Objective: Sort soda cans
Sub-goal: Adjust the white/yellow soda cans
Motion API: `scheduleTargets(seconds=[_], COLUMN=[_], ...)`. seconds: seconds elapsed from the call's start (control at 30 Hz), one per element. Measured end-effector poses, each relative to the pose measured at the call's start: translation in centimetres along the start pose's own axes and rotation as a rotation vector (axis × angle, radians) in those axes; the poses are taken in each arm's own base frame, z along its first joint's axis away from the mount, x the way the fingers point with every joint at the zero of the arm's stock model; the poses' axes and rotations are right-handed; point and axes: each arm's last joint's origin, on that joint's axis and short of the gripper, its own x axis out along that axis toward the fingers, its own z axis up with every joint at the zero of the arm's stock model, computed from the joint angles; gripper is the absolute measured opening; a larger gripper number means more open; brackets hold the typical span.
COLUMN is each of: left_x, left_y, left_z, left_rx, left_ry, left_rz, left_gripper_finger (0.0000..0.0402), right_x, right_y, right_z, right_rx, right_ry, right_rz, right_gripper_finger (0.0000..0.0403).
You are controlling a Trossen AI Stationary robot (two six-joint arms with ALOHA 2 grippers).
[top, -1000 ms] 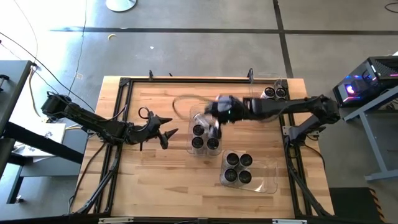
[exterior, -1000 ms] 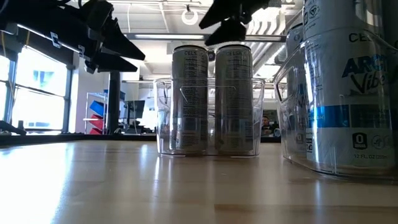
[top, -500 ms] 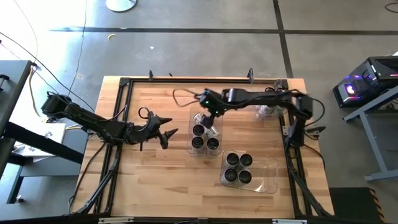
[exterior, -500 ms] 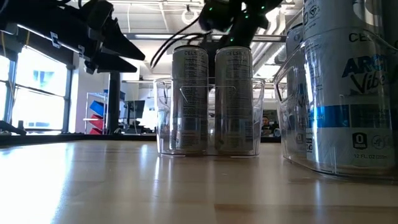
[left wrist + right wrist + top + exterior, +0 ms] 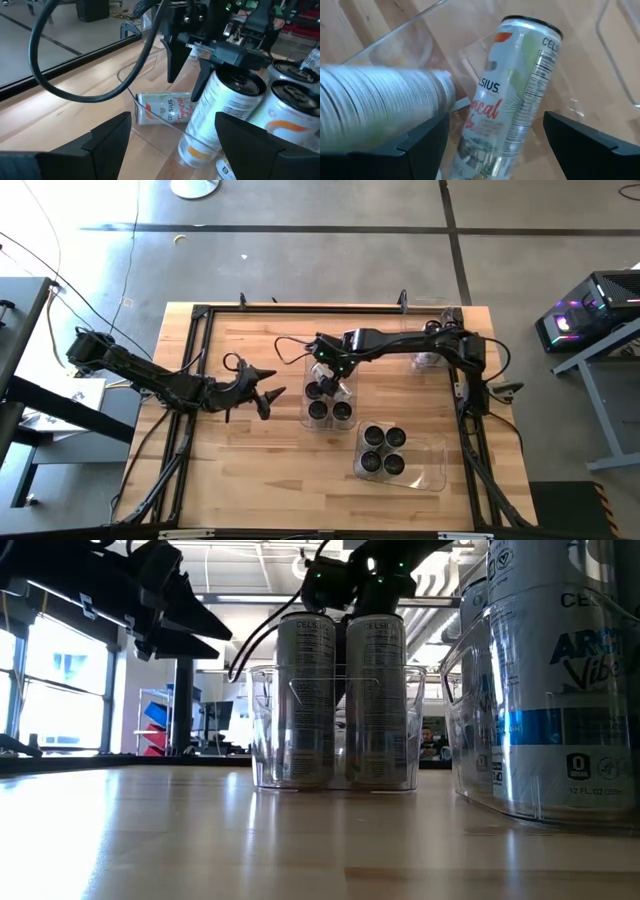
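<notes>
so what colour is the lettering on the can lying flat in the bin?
Red-orange lettering on the white lying can, with an orange patch near its top. Clearest in the right wrist view.

Cans [image 5: 330, 402] in bin [image 5: 306, 418] (mid-table).

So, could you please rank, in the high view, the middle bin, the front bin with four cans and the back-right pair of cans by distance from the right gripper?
1. The middle bin: the right gripper hangs over its back part.
2. The front bin, holding four cans, toward the front right.
3. The pair of cans at the back right corner, farthest.
</notes>
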Motion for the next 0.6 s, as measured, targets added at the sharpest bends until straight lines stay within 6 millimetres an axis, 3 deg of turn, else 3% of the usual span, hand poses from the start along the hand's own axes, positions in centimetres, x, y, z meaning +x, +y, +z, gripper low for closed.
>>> scheduleTargets(seconds=[0.23,0.6], left_x=[0.3,1.8], left_y=[0.0,-0.3], left_z=[-0.6,-2.8], left_rx=[0.02,0.056], left_ry=[0.035,0.13], left_rz=[0.014,0.043], left_gripper_finger=[0.0282,0.0282], right_x=[1.0,0.6], right_y=[0.0,-0.1], right_z=[0.2,0.0], right_rx=[0.026,0.042], right_ry=[0.004,0.002], right_rz=[0.002,-0.021], right_gripper_finger=[0.0318,0.0318])
